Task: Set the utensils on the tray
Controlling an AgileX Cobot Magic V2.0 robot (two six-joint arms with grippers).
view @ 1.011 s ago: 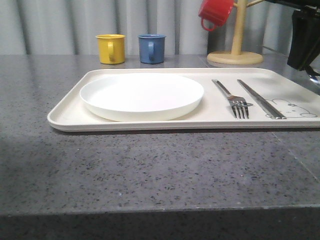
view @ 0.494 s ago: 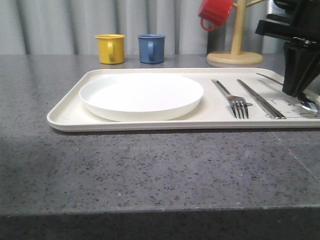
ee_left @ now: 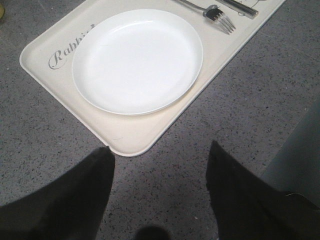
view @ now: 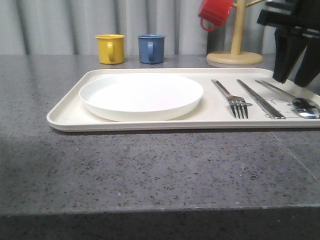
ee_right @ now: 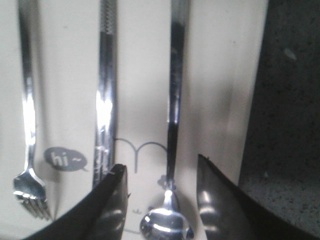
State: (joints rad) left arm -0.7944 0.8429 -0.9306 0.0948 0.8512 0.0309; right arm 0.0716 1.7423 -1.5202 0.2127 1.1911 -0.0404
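Note:
The cream tray point(view: 70, 112) lies across the grey table and holds the white plate point(view: 141, 95), the fork point(view: 233, 99), the chopsticks point(view: 260, 98) and the spoon point(view: 295, 99) side by side. My right gripper point(view: 292, 80) hovers open just above the spoon's handle at the tray's right end. In the right wrist view the spoon point(ee_right: 172, 150) lies free on the tray between my open right gripper point(ee_right: 161, 170), with the chopsticks point(ee_right: 106, 100) and fork point(ee_right: 27, 150) beside it. My left gripper point(ee_left: 160, 150) hangs open over bare table near the tray's corner point(ee_left: 131, 149), beside the plate point(ee_left: 137, 60).
A yellow mug point(view: 111, 48) and a blue mug point(view: 151, 48) stand behind the tray. A wooden mug tree point(view: 236, 50) with a red mug point(view: 215, 12) stands at the back right. Grey table point(view: 150, 170) stretches in front of the tray.
My right gripper came down onto the tray's right end with the spoon, opened and rose. The spoon now lies free on the tray beside the chopsticks.

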